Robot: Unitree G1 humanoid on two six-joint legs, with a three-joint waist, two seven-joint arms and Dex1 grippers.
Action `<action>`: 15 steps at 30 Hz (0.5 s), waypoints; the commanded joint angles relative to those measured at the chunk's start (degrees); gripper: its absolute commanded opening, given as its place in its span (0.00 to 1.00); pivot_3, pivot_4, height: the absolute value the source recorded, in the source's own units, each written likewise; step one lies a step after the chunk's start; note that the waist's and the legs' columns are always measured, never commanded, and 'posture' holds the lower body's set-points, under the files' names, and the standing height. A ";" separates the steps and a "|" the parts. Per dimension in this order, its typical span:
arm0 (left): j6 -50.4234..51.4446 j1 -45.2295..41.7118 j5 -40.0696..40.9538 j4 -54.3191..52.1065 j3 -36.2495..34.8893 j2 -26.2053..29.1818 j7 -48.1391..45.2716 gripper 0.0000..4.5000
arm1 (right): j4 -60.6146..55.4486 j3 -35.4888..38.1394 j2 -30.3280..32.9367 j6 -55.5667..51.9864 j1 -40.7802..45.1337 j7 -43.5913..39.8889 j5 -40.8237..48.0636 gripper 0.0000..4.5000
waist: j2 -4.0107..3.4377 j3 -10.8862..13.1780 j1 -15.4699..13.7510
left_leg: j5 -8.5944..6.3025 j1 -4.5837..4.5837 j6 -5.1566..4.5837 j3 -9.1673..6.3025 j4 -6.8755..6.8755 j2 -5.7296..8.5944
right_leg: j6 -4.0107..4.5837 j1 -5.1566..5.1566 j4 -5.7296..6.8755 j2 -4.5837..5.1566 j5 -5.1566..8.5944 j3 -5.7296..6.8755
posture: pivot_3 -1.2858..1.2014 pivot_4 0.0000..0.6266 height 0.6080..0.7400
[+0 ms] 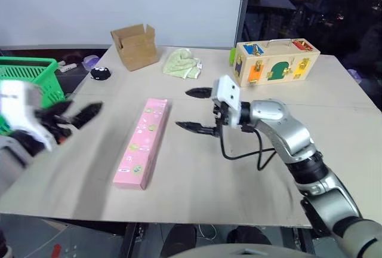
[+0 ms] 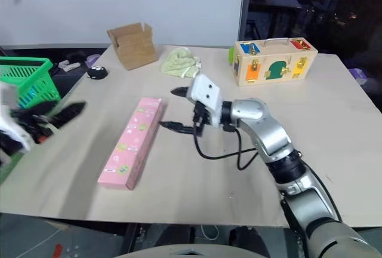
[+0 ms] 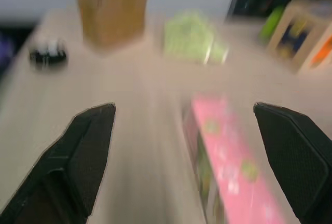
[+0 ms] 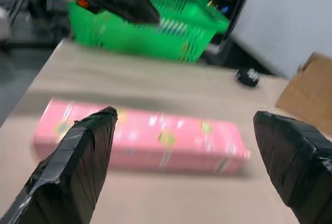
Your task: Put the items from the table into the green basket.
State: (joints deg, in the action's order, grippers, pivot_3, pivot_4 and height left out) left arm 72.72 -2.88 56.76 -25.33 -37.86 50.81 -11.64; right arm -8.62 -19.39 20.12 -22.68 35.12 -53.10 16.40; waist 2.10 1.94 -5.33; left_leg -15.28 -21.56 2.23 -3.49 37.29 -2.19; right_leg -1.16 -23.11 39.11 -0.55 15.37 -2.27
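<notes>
both arms are closing on the pink carton (image 1: 143, 143), a long flat cardboard box lying at table (image 1: 250, 180) centre. left tool (image 1: 74, 116) at 9 o'clock and right tool (image 1: 194, 110) at 3 are gaping wide, empty (next: straddling its ends). latticed plastic green basket (image 1: 33, 76) is waiting at 10 o'clock.

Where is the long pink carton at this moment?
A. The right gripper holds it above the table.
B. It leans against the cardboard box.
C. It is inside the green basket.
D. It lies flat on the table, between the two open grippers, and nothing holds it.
D: the pink carton lies flat on the table, with the open left gripper on one side and the open right gripper on the other, neither touching it.
</notes>
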 commanded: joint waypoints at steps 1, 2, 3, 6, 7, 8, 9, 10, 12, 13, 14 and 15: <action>17.04 -10.56 1.77 0.33 3.65 -1.07 8.20 0.98 | -3.37 1.91 4.52 -0.39 -1.51 -2.53 -0.09 1.00 | -0.04 0.02 -0.25 | 0.00 0.02 -0.01 -0.10 0.08 0.01 | -0.01 0.12 -0.06 -0.01 0.00 0.12 | 0.59 0.00 1.00; 18.95 -12.85 1.76 1.55 4.38 -1.89 9.70 0.98 | -3.89 2.29 5.46 -0.83 -1.98 -2.68 0.26 1.00 | -0.04 0.03 -0.17 | 0.01 0.03 -0.01 -0.10 0.09 0.01 | -0.01 0.15 -0.08 -0.01 0.00 0.13 | 0.58 0.00 1.00; 19.58 -14.86 2.01 2.86 5.27 -2.67 11.39 0.98 | -4.55 2.70 6.54 -1.16 -2.64 -3.03 0.51 1.00 | 0.00 0.00 0.03 | 0.01 0.06 -0.01 -0.07 0.10 0.01 | -0.01 0.15 -0.09 -0.03 0.00 0.09 | 0.58 0.00 1.00; 19.78 -19.43 6.55 7.01 9.17 -3.42 16.26 0.98 | -6.12 3.38 8.88 -1.66 -4.40 -3.26 0.57 1.00 | -0.11 0.07 1.21 | 0.00 0.52 -0.01 0.10 0.06 0.02 | 0.00 0.58 -0.19 -0.05 0.00 -0.16 | 0.57 0.00 1.00; 19.78 -20.72 8.32 8.21 11.22 -3.18 18.33 0.98 | -6.56 3.59 9.29 -1.91 -4.88 -2.79 0.56 1.00 | -0.12 0.08 1.50 | 0.00 0.57 0.00 0.08 -0.01 0.03 | 0.00 0.61 -0.20 -0.05 0.01 -0.16 | 0.56 0.00 1.00; 19.78 -21.73 9.87 8.99 13.28 -2.60 19.92 0.98 | -7.01 3.71 9.51 -2.21 -5.25 -2.33 0.52 1.00 | -0.13 0.08 1.65 | 0.00 0.59 0.00 0.08 -0.04 0.03 | 0.01 0.60 -0.19 -0.05 0.01 -0.16 | 0.56 0.00 1.00; 19.78 -22.63 12.12 10.02 15.66 -1.86 21.61 0.98 | -7.49 3.87 9.72 -2.36 -5.69 -1.95 0.44 1.00 | -0.15 0.09 1.97 | 0.00 0.59 0.00 0.08 -0.05 0.02 | 0.01 0.60 -0.18 -0.04 0.01 -0.17 | 0.56 0.00 1.00; 19.78 -23.86 13.40 11.16 18.25 -2.05 24.05 0.98 | -7.99 4.09 9.78 -2.54 -6.16 -1.40 0.35 1.00 | -0.17 0.11 2.43 | 0.00 0.59 0.00 0.10 -0.05 0.02 | 0.01 0.58 -0.19 -0.05 0.01 -0.21 | 0.55 0.00 1.00; 19.78 -25.51 16.24 13.45 20.92 -2.46 28.28 0.98 | -8.72 4.19 9.69 -2.81 -6.71 -0.61 0.19 1.00 | -0.19 0.12 3.00 | 0.00 0.58 0.00 0.12 -0.05 0.04 | 0.01 0.58 -0.19 0.00 0.01 -0.23 | 0.55 0.00 1.00; 19.78 -26.21 17.72 14.84 21.41 -3.07 30.31 0.98 | -9.04 4.16 9.64 -2.94 -6.89 -0.29 0.12 1.00 | -0.20 0.13 3.26 | 0.00 0.58 0.00 0.12 -0.05 0.05 | 0.01 0.58 -0.20 0.01 0.01 -0.24 | 0.54 0.00 1.00; 19.78 -26.85 18.19 15.59 22.67 -3.25 31.87 0.98 | -9.55 4.22 9.60 -3.19 -7.16 0.05 0.19 1.00 | -0.20 0.13 3.60 | 0.00 0.58 0.00 0.17 -0.05 0.05 | 0.01 0.57 -0.20 0.01 0.01 -0.28 | 0.54 0.00 1.00; 19.78 -27.40 19.37 16.72 23.64 -3.64 34.11 0.98 | -10.30 4.37 9.59 -3.64 -7.52 0.30 0.53 1.00 | -0.20 0.13 3.88 | 0.00 0.59 0.00 0.19 -0.05 0.05 | 0.01 0.57 -0.20 0.02 0.00 -0.30 | 0.54 0.00 1.00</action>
State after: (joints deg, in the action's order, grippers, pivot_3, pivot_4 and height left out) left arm 92.43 -28.87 74.05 -9.52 -14.84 47.30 18.94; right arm -16.09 -16.93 29.78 -26.09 27.36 -53.59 16.28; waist 1.90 2.07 -1.45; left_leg -15.28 -20.97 2.23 -3.32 37.24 -2.13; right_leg -1.16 -22.54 38.91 -0.53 15.38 -2.55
